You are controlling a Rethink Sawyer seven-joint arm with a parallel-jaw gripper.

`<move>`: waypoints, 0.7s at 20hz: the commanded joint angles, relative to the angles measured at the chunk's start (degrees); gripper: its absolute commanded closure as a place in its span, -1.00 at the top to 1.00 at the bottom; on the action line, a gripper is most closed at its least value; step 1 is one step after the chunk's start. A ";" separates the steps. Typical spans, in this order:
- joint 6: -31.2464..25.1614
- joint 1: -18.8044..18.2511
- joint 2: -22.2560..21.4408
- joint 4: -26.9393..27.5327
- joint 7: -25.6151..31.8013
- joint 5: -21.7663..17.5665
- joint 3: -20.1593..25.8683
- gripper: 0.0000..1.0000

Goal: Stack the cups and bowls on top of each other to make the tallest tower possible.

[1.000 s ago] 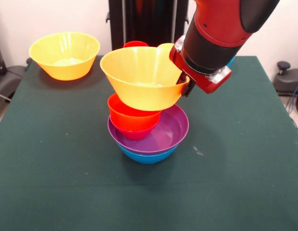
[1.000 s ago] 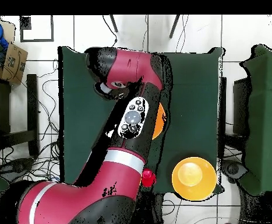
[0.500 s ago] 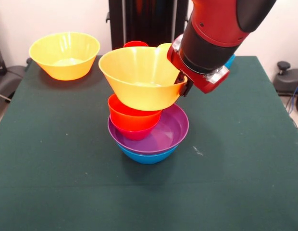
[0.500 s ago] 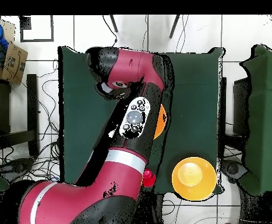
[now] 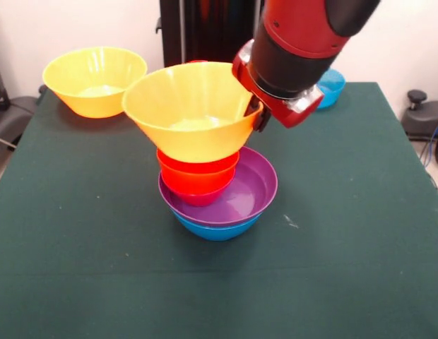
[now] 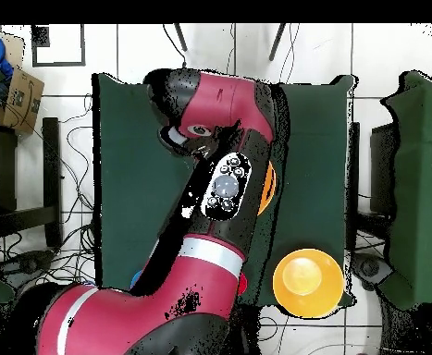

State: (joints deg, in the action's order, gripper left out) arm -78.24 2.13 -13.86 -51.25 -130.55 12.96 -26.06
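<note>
My gripper (image 5: 260,117) is shut on the right rim of a large yellow-orange bowl (image 5: 189,106) and holds it tilted just above the tower. The tower is a blue bowl (image 5: 216,228) at the bottom, a wide purple bowl (image 5: 253,188) in it, and small pink-red and orange-red bowls (image 5: 198,176) nested at the purple bowl's left side. The held bowl's base sits at the orange-red bowl's rim; I cannot tell if they touch. In the overhead view the arm (image 6: 221,189) hides the tower; only an orange sliver of the held bowl (image 6: 270,185) shows.
A second large yellow-orange bowl (image 5: 95,79) stands at the far left corner, and also shows in the overhead view (image 6: 307,282). A small light-blue bowl (image 5: 331,85) stands at the far right behind the arm. The table's green cloth (image 5: 346,247) runs to the picture's edges.
The gripper has carried the yellow-orange bowl left and slightly up, more squarely over the small red bowls. The light-blue bowl behind the arm has come into view.
</note>
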 commanded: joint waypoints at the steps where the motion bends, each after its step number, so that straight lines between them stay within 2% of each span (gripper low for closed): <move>1: -6.41 -2.62 -1.11 3.05 -2.89 -2.58 1.93 -1.00; 5: -4.34 -2.81 -0.54 2.25 -2.25 -3.39 1.89 -1.00; 14: 2.74 -2.90 -0.27 -3.13 -1.02 -3.17 3.55 -1.00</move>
State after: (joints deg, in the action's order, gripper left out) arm -79.78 -0.20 -13.87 -50.08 -130.55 12.98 -27.12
